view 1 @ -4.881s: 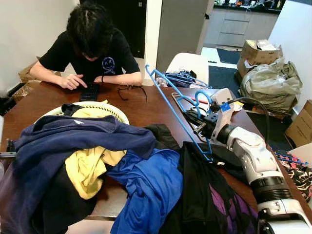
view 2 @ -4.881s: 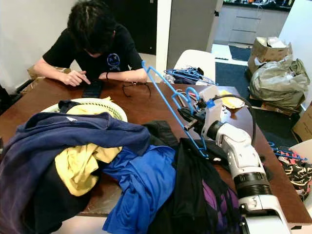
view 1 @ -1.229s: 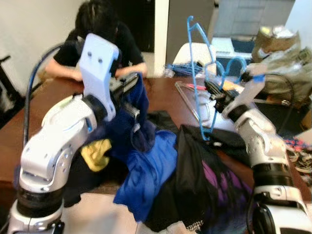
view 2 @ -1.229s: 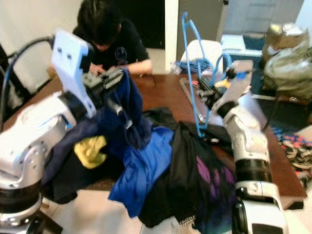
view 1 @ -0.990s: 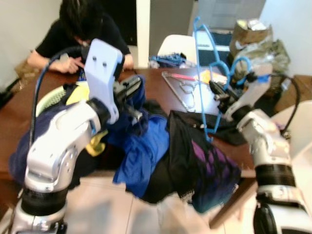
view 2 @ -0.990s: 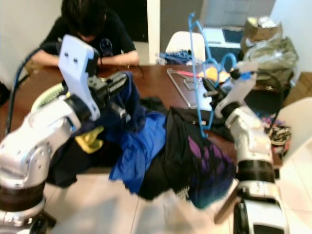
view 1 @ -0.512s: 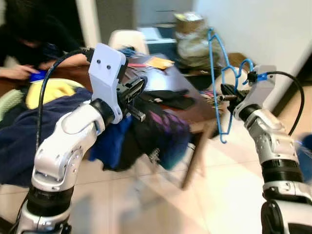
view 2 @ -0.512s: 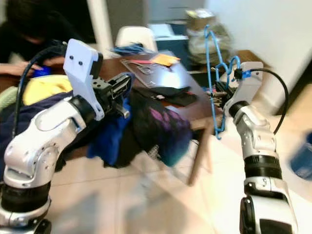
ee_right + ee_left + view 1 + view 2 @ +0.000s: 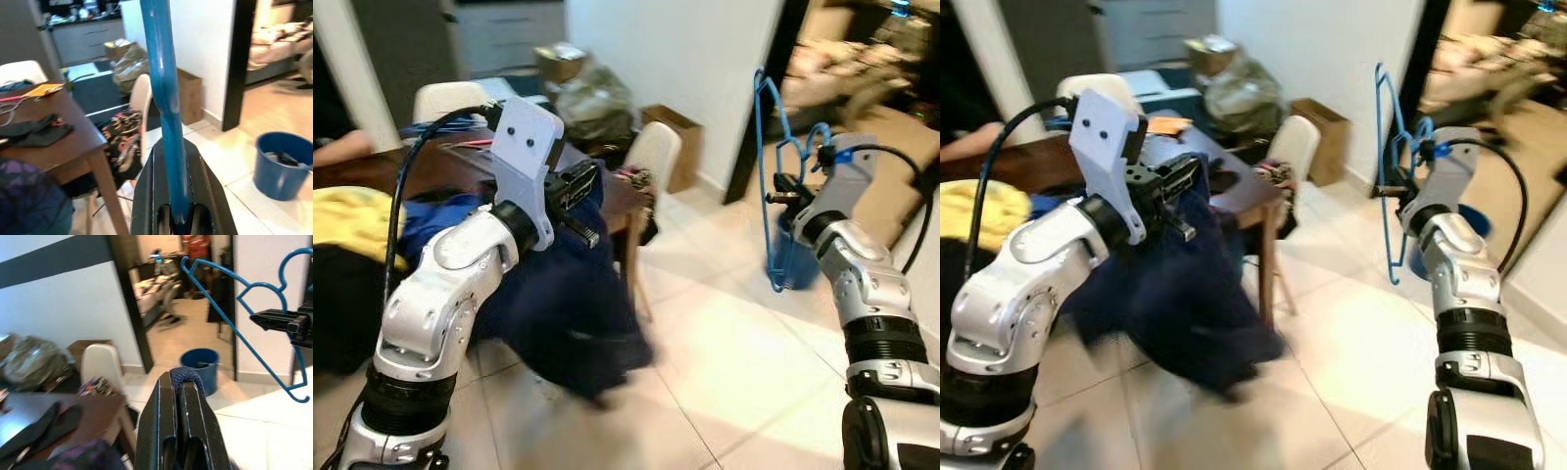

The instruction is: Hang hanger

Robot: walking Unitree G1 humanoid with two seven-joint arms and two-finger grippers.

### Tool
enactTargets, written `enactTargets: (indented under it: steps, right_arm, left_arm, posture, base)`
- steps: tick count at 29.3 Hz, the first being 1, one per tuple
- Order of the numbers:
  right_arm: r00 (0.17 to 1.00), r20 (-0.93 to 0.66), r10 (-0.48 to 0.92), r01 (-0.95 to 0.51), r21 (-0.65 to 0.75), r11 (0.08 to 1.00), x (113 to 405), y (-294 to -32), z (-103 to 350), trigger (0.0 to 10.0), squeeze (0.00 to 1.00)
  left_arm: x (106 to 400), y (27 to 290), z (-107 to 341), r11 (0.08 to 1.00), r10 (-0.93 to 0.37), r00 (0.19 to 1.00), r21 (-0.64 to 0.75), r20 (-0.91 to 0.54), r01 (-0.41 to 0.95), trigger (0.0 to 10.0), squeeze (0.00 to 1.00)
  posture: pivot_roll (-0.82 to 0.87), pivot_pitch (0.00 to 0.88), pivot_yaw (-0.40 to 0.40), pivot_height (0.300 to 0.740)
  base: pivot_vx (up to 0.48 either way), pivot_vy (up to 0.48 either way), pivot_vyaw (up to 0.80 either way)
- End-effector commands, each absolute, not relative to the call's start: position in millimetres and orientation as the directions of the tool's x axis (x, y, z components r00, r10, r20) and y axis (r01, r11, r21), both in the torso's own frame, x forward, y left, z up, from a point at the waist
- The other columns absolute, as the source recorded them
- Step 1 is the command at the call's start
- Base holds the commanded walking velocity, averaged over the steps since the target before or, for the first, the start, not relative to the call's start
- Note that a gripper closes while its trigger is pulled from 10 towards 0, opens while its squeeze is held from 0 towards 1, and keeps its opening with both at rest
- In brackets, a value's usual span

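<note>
Left wrist view: right tool [image 9: 172, 215] clenched on blue hanger [image 9: 164, 98]; left tool [image 9: 180, 382] pinches navy garment [image 9: 563, 313].

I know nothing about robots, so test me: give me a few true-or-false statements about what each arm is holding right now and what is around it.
1. The right gripper holds a thin blue plastic clothes hanger. True; its jaws are shut on the hanger.
2. The left gripper is empty. False; it grips a dark navy garment that hangs down toward the pale tiled floor.
3. A round blue bucket stands on the floor near the dark doorway. True.
4. The hanger already hangs on a rail. False; it is held up in the air by the right gripper.
5. A white chair stands at the end of the brown wooden table. True.
</note>
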State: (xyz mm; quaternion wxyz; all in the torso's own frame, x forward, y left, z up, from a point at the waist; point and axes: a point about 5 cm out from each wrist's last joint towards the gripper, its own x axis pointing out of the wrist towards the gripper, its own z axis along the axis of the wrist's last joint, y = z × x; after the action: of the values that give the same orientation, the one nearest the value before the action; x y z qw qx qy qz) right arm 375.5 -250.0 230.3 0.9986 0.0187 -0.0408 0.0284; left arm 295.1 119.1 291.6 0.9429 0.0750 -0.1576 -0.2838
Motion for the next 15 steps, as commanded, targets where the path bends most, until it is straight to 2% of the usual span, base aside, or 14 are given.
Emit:
enactTargets:
  steps: [1,11,15]
  right_arm:
    - [0.995,0.081,0.061,-0.064,0.034,0.997,376.7,-246.8,228.8,10.0,0.00]
    - [0.994,0.082,0.073,-0.076,0.027,0.997,376.5,-245.4,229.6,10.0,0.00]
    - [0.993,0.070,0.099,-0.100,0.004,0.995,375.9,-242.7,228.5,10.0,0.00]
  left_arm:
    - [293.3,119.5,297.8,0.822,-0.565,0.777,0.264,0.278,0.504,10.0,0.00]
    - [291.1,114.6,298.2,0.774,-0.627,0.734,0.315,0.259,0.550,10.0,0.00]
    - [292.7,116.9,292.4,0.737,-0.659,0.723,0.371,0.208,0.566,10.0,0.00]
  posture:
    - [0.01,0.000,0.001,0.740]
    - [0.01,0.000,0.001,0.740]
    - [0.00,0.000,0.004,0.740]
  base:
    - [0.000,0.000,-0.80]
    - [0.000,0.000,-0.80]
    - [0.000,0.000,-0.80]
